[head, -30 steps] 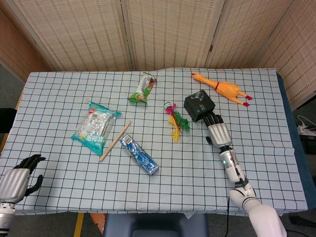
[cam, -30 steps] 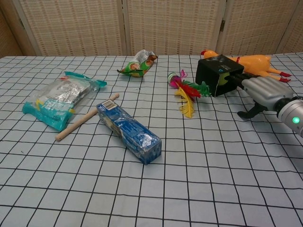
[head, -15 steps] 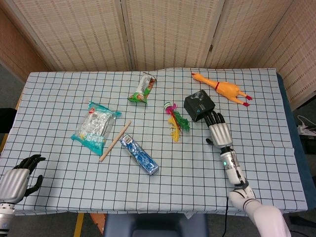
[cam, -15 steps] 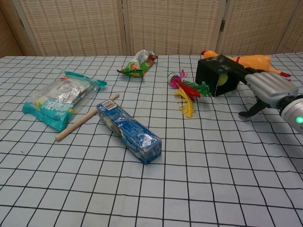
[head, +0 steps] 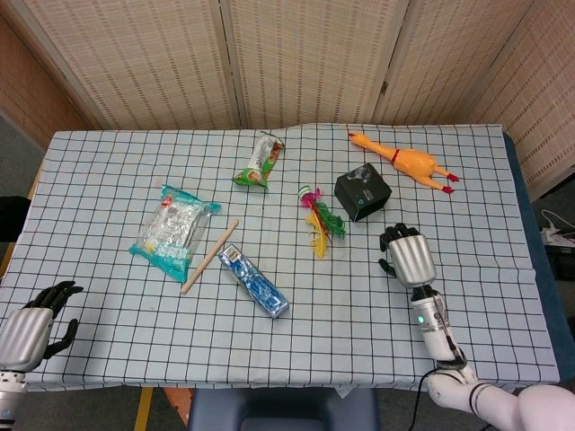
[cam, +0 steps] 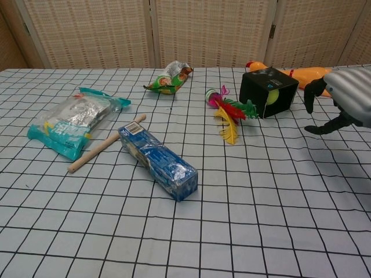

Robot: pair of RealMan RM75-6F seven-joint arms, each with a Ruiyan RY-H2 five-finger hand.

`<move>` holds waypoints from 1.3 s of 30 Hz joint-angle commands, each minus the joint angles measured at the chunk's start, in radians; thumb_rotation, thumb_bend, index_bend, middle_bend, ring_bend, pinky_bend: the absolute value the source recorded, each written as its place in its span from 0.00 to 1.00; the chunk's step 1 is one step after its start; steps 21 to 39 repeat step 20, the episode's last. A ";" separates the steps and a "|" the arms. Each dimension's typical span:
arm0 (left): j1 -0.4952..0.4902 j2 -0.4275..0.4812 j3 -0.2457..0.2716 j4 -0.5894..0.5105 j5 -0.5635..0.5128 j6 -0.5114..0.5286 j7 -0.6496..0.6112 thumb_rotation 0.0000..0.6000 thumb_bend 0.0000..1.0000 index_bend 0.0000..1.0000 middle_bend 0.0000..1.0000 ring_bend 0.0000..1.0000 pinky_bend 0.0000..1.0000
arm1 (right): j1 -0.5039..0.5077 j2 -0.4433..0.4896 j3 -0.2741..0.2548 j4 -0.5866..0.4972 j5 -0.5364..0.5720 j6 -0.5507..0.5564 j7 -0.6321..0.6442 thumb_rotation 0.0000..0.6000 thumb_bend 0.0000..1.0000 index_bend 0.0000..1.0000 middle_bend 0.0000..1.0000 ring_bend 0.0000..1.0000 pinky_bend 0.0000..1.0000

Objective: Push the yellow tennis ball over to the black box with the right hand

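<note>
The yellow tennis ball (cam: 272,97) shows as a yellow-green round patch at the right-hand face of the black box (cam: 261,90). I cannot tell whether it touches that face or sits inside an opening. In the head view the ball (head: 359,214) is only a small spot at the near edge of the box (head: 362,192). My right hand (head: 406,256) hangs above the table, nearer to me than the box and apart from it. The right hand (cam: 342,98) holds nothing, its dark fingers (cam: 309,95) drooping and its thumb apart. My left hand (head: 36,319) hangs at the near left edge with nothing in it.
Left of the box lies a feathered shuttlecock (head: 316,215), and behind it a rubber chicken (head: 404,163). A blue packet (head: 254,281), a wooden stick (head: 209,256), a clear snack bag (head: 172,229) and a green snack bag (head: 260,162) lie further left on the checked cloth (head: 108,171).
My right hand has drawn back from the black box towards me and lifted, and its fingers have bent down. The ball stays at the box. The left hand has not moved.
</note>
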 commanded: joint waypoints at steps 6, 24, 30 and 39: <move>0.001 0.004 0.000 -0.001 0.005 0.004 -0.007 1.00 0.50 0.24 0.15 0.17 0.43 | -0.211 0.267 -0.071 -0.419 0.010 0.179 -0.178 1.00 0.07 0.59 0.45 0.28 0.49; -0.005 -0.005 0.004 -0.007 0.019 -0.001 0.012 1.00 0.50 0.24 0.15 0.17 0.43 | -0.279 0.365 -0.111 -0.526 0.082 0.084 -0.194 1.00 0.07 0.07 0.01 0.00 0.22; -0.005 -0.005 0.004 -0.007 0.019 -0.001 0.012 1.00 0.50 0.24 0.15 0.17 0.43 | -0.279 0.365 -0.111 -0.526 0.082 0.084 -0.194 1.00 0.07 0.07 0.01 0.00 0.22; -0.005 -0.005 0.004 -0.007 0.019 -0.001 0.012 1.00 0.50 0.24 0.15 0.17 0.43 | -0.279 0.365 -0.111 -0.526 0.082 0.084 -0.194 1.00 0.07 0.07 0.01 0.00 0.22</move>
